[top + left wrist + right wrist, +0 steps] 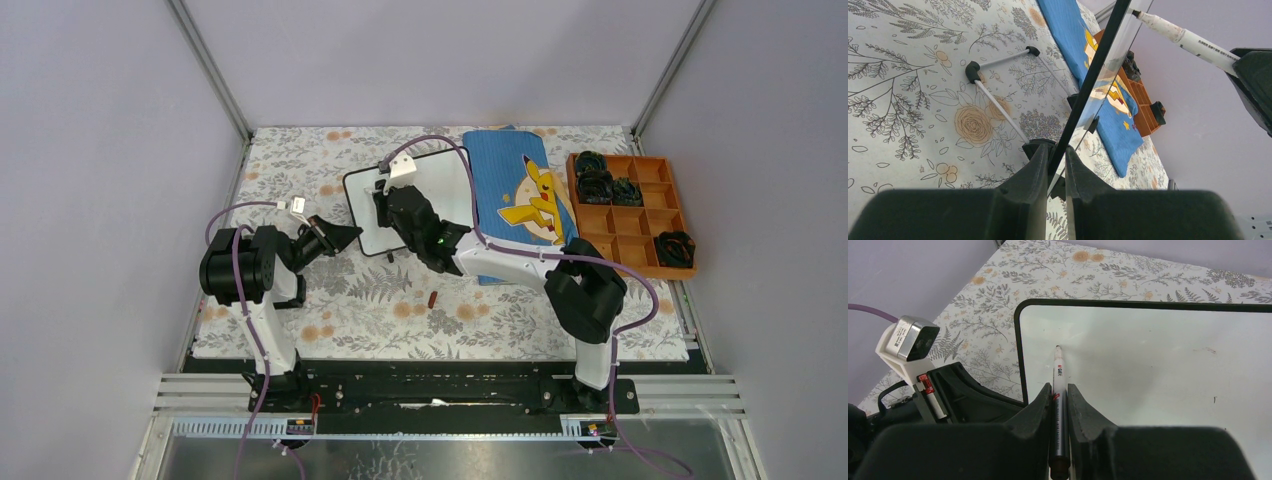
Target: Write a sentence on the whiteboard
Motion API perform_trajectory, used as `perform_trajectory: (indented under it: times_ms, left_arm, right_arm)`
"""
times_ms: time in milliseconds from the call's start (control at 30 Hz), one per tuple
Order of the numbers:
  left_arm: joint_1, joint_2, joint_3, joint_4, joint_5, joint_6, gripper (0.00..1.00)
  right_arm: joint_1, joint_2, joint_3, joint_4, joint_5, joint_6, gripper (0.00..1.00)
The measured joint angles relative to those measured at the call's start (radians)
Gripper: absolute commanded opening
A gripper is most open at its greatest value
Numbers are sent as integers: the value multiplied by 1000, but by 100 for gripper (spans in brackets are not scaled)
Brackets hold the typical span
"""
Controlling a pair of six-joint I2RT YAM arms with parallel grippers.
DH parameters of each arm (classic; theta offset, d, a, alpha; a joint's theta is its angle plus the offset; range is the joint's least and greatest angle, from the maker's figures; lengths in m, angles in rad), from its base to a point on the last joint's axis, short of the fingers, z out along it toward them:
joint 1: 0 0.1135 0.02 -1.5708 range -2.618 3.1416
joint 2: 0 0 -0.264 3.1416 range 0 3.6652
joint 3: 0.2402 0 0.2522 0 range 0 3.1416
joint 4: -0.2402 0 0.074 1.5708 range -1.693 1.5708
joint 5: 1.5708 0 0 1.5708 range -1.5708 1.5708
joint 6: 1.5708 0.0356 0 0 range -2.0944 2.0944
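Observation:
The whiteboard (440, 190) lies at the table's middle back, white with a thin black rim. My left gripper (352, 236) is shut on the rim of its left edge; in the left wrist view the rim (1093, 75) runs edge-on between the jaws of the left gripper (1057, 152). My right gripper (1058, 387) is shut on a white marker (1058, 371), above the board (1158, 355) near its left edge. The marker tip (1058, 347) is at or just off the surface. No sentence shows on the visible board, only faint specks.
A blue cloth (520, 195) with a yellow cartoon figure lies right of the board. An orange compartment tray (632, 210) with black items stands at the far right. A small red-brown cap (432, 298) lies on the floral mat. The board's thin legs (998, 105) rest on the mat.

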Motion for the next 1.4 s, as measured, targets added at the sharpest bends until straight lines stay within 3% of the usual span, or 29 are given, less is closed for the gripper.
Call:
perform_trajectory:
  times_ms: [1400]
  left_arm:
    - [3, 6, 9, 1, 13, -4, 8]
  right_arm:
    - [-5, -67, -90, 22, 1, 29, 0]
